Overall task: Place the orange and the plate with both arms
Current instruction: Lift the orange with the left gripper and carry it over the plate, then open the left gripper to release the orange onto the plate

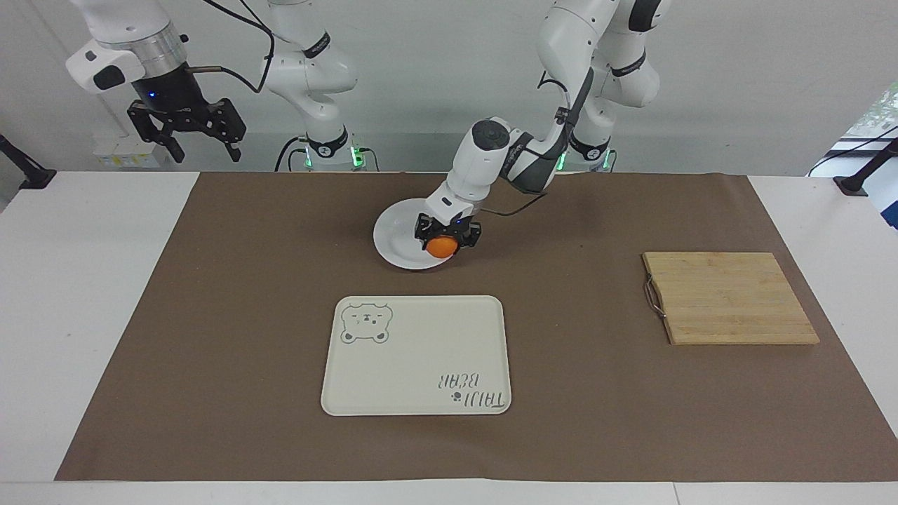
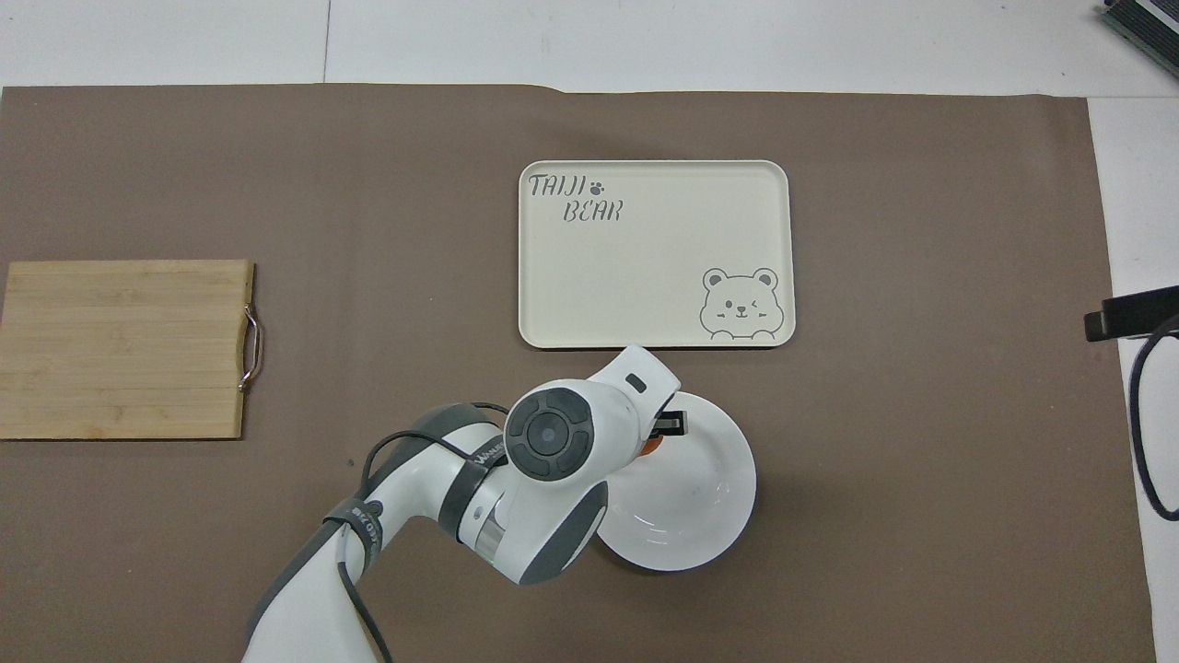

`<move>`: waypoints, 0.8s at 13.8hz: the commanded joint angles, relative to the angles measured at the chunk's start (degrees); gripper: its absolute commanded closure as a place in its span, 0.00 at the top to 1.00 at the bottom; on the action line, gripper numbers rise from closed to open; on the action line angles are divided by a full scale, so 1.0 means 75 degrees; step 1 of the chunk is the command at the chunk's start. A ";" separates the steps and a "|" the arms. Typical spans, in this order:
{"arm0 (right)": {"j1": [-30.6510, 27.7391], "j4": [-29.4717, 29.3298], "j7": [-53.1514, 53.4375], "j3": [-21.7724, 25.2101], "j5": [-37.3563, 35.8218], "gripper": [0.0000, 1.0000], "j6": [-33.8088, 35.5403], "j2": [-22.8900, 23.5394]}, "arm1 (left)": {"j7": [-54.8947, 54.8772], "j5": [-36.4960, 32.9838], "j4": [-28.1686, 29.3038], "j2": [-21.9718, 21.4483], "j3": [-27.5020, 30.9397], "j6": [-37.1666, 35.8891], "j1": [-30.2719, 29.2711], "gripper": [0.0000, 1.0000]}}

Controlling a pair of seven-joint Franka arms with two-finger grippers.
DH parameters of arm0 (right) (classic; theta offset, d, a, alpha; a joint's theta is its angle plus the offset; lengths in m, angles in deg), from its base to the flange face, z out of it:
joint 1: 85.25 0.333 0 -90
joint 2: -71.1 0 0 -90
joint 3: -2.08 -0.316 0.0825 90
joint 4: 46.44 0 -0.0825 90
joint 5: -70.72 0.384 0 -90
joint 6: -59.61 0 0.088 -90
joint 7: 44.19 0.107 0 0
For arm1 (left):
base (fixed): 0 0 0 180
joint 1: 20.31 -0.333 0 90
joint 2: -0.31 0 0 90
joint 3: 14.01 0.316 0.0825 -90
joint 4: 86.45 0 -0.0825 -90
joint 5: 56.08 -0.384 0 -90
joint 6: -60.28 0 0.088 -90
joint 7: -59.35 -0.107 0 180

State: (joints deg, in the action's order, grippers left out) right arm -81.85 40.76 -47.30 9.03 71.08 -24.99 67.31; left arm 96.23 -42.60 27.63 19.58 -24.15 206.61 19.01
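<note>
The orange (image 1: 442,247) sits clamped between the fingers of the left tool (image 1: 446,237), which hangs over the plate (image 1: 396,235) at the edge toward the left arm's end of the counter; whether the fruit touches the dish cannot be told. In the overhead view only a sliver of the orange (image 2: 650,447) shows past the arm's wrist, which covers only part of the plate (image 2: 709,488). The tray (image 1: 417,355) with the bear drawing lies farther from the robots than the plate, with a strip of bare brown mat (image 1: 231,322) between them. The cutting board (image 1: 729,297) lies well apart toward the left arm's end. The right tool (image 1: 186,131) waits high over the counter's (image 1: 77,294) right-arm corner, its fingers spread apart and holding nothing.
</note>
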 commanded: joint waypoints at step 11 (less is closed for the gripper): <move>-0.0020 0.0209 -0.0184 -0.0024 -0.0061 1.00 -0.0088 -0.0175 | 0.0695 0.0042 -0.0035 -0.0409 0.0122 -0.0568 0.0383 1.00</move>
State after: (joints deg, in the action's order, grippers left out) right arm -81.85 40.76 -47.30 9.03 71.08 -24.99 67.31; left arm 100.56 -42.60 26.98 21.25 -24.40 208.41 21.50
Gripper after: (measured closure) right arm 0.000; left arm 0.000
